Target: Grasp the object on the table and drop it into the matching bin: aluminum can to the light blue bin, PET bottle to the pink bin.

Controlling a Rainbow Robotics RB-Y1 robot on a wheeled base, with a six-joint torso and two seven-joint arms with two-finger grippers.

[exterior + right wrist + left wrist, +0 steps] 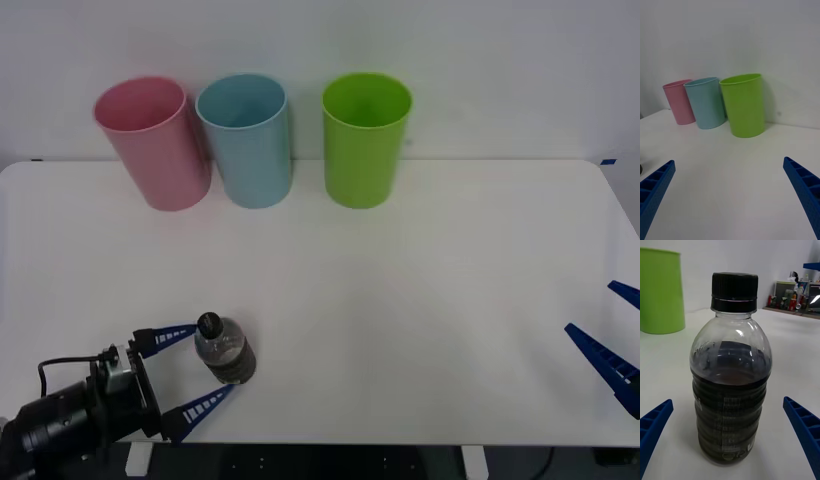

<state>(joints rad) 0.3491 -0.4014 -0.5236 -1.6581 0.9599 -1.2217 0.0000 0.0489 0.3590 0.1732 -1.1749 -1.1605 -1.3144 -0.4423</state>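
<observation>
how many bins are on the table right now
3, in a row along the far edge of the table: the pink bin at the robot's left end, the light blue bin right beside it, and a lime green bin set apart to the right.

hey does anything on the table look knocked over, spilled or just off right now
Nothing stands out. The PET bottle stands upright and capped on the table between the open fingers of the left gripper, with no spill. The pink bin, light blue bin and lime green bin stand upright in a row. The right gripper waits open at the table's right edge.
</observation>
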